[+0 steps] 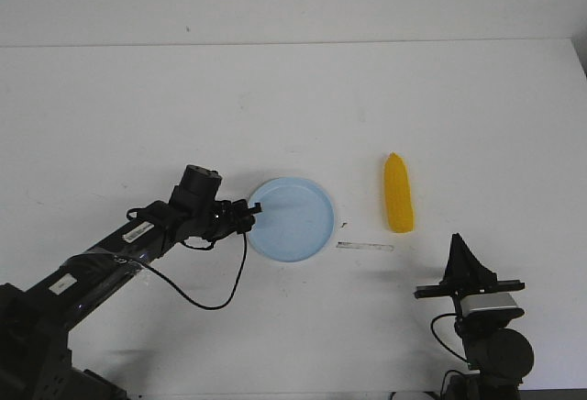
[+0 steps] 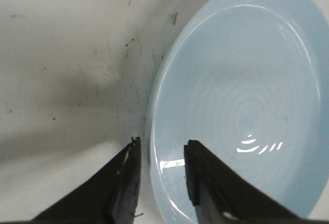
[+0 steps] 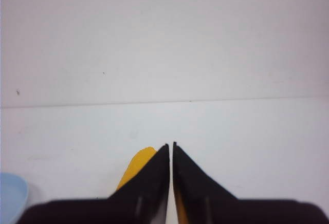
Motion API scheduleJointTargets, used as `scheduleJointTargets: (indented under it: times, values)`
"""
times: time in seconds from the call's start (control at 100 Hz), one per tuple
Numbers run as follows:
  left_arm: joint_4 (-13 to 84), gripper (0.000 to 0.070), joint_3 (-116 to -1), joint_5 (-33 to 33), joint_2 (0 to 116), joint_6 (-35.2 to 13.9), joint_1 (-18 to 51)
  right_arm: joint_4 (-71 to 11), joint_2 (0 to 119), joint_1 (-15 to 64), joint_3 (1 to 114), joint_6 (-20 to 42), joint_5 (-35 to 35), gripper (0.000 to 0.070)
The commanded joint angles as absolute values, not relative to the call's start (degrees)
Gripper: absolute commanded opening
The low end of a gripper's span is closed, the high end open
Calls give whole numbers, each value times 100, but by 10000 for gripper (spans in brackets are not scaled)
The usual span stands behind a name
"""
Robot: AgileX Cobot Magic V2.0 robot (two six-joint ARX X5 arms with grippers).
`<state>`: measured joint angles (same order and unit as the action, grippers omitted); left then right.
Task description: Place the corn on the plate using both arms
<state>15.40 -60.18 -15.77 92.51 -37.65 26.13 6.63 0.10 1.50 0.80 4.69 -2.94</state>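
The pale blue plate (image 1: 293, 219) lies in the middle of the white table, empty. The yellow corn (image 1: 398, 194) lies on the table to its right, pointed end away from me. My left gripper (image 1: 252, 216) is at the plate's left rim. In the left wrist view the gripper (image 2: 162, 144) is open and straddles the rim: one finger over the table, the other over the plate (image 2: 247, 80). My right gripper (image 1: 457, 246) is shut and empty, near the front edge, short of the corn. In the right wrist view the gripper (image 3: 170, 144) partly hides the corn (image 3: 139, 165).
A thin pale strip (image 1: 364, 247) lies on the table between the plate and my right arm. The table's far edge (image 1: 293, 44) meets a white wall. The plate's edge (image 3: 10, 196) shows in a corner of the right wrist view.
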Motion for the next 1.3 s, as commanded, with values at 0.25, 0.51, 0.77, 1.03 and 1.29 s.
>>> scheduleJointTargets:
  times: [0.25,0.51,0.77,1.03,1.29]
  values:
    - [1527,169,-6064,-1393,8353,-3192,2633,725,8,154,73,425,-296,10]
    - [226,110,-5264,-543,6794,-2060,2565,725,8,154,73,425,-296,10]
    - [-1374,1,-3524,-342,5153,-515,1772,725,8,154,73,425,-296,10]
    - [-1341,1,-2316,-331,3175,-121,731,725,8,154,73,425,-296,10]
    - [-517,1,-1887,-331,1710,86,360,725,8,154,73,425,-296,10]
